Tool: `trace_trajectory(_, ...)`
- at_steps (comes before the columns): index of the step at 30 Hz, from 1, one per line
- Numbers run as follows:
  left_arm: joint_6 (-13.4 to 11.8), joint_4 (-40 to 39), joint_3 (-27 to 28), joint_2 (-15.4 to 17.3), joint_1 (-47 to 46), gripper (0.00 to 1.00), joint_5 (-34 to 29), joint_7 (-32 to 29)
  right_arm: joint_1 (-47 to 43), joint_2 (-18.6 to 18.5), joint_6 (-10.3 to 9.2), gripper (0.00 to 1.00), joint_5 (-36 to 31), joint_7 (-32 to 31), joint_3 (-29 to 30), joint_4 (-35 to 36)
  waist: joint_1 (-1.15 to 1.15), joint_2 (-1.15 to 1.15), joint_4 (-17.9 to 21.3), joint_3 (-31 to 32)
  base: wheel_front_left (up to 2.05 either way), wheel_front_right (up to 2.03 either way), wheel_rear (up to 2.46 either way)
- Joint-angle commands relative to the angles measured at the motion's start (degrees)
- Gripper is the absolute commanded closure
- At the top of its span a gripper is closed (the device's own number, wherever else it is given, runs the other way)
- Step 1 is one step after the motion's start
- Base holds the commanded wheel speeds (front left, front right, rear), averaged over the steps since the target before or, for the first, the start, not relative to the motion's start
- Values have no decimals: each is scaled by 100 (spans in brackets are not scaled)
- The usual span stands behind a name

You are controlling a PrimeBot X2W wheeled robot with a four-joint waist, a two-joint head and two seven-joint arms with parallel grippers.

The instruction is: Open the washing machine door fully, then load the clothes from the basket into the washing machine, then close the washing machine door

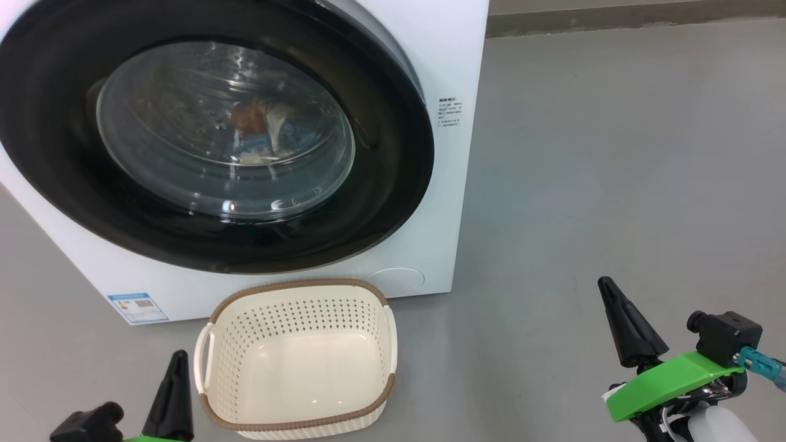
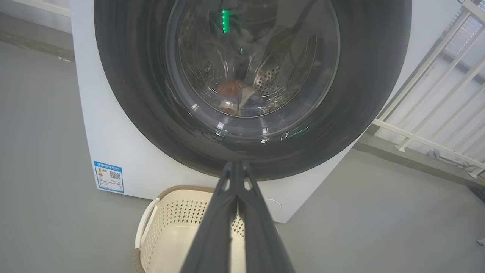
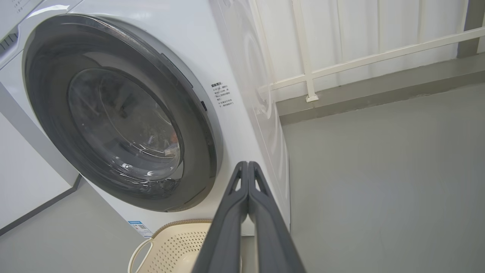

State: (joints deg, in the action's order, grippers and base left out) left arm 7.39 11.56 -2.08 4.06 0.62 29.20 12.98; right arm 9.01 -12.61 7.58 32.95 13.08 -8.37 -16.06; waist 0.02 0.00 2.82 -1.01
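Observation:
The white washing machine (image 1: 445, 73) stands with its round black door (image 1: 393, 184) shut flat against the front. Behind the glass window lie the clothes (image 1: 264, 126), orange, white and blue, also seen as clothes (image 2: 237, 96) in the drum. On the floor in front sits the cream basket (image 1: 295, 362) with nothing in it. My left gripper (image 1: 178, 359) is shut at the lower left beside the basket, its fingers (image 2: 237, 170) pressed together. Low at the right, away from machine and basket, my right gripper (image 1: 608, 288) is shut too, tips (image 3: 248, 167) touching.
Grey floor (image 1: 614, 184) spreads to the right of the machine. A white railing (image 3: 341, 64) and a low kerb run behind it. A blue label sticker (image 1: 136, 307) marks the machine's lower left front.

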Motion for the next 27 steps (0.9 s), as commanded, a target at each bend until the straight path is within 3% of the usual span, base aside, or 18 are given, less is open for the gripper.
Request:
trace_trajectory(1, 1, -101, 82, 64, -166, 100, 143, -52, 124, -30, -1, 100, 164, -39, 79, 146, -1, 0, -4, -1, 0, 0, 0)
trace_trajectory(27, 3, -20, 252, 28, -284, 100, 1516, -471, 34, 175, -3, 100, 1467, -447, 368, 157, -1, 0, -66, 17, 0, 0, 0)
